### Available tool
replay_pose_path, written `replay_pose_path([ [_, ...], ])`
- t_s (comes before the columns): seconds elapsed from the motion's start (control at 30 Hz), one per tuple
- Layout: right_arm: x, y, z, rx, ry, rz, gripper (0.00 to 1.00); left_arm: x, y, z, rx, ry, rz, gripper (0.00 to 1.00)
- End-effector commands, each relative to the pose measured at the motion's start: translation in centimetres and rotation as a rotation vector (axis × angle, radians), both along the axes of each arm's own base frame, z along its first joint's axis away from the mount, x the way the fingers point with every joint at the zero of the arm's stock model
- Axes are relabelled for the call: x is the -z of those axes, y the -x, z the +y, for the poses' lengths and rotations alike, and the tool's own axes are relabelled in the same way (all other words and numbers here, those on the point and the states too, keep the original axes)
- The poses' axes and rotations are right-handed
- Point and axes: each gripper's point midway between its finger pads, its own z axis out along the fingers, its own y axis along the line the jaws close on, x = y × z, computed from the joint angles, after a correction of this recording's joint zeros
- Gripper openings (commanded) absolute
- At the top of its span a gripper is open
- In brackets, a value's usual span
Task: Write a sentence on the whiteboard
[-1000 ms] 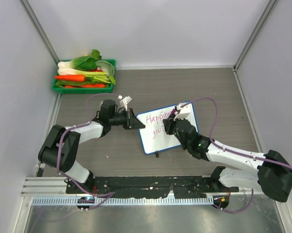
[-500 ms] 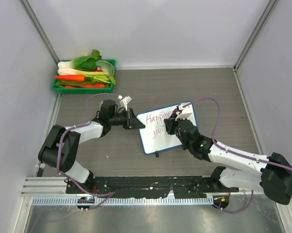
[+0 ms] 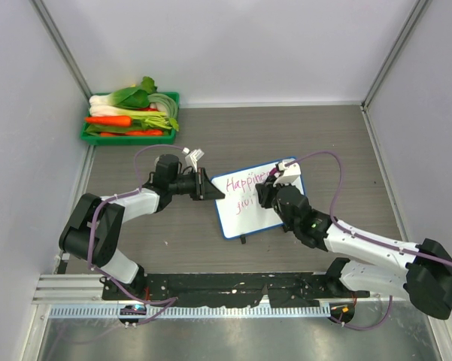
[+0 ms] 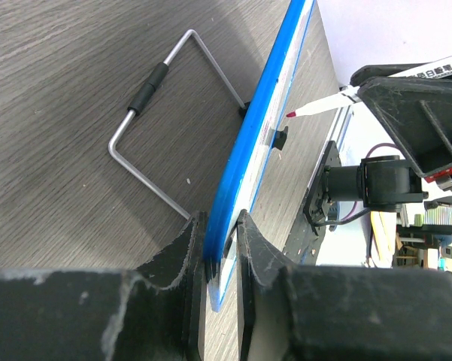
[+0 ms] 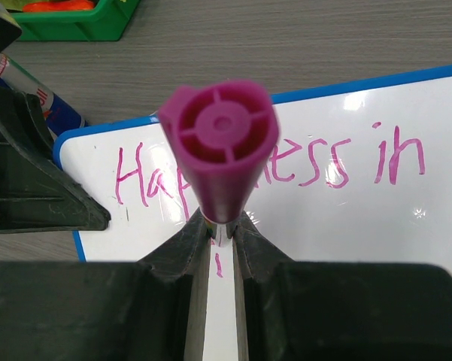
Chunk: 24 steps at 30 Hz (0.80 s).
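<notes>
Wood-grain table (image 3: 346, 150) fills the walled cell, with bare surface beyond the whiteboard (image 3: 248, 219) and to its right. The board sits at mid-table between the two arms, well clear of the walls. A green tray (image 3: 90, 138) of vegetables (image 3: 128, 109) is in the far left corner, well apart from it.

The left gripper (image 3: 204, 185) meets the board's left edge. Its wrist view alone shows the grip: the jaws are nearly together, pinching the blue rim (image 4: 265, 128) seen edge-on. The same view shows a bent wire stand (image 4: 149, 85) behind the board, which the top view hides.

The right gripper (image 3: 263, 197) hangs over the board's upper middle. Its jaws are squeezed onto a marker (image 5: 219, 147), whose magenta end faces the wrist camera.

The sentence (image 5: 323, 162) reads "Hap…ess in" there, with the marker covering the middle letters. The top view shows a short second line beneath. From the left wrist the marker tip (image 4: 292, 114) sits at the board's face; whether it touches cannot be told.
</notes>
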Motion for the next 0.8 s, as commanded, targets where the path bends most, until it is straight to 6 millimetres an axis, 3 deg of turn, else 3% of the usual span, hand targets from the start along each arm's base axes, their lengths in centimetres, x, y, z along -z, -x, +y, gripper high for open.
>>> replay_pose_path([
  [0.0, -0.2, -0.5, 0.0, 0.018, -0.006, -0.019, 0.01, 4.5, -0.5, 1.5, -0.073, -0.155, 0.032, 0.00],
  [0.77, 2.8, 0.7, -1.2, 0.015, 0.038, 0.046, 0.01, 4.5, -0.5, 1.5, -0.073, -0.155, 0.032, 0.00],
])
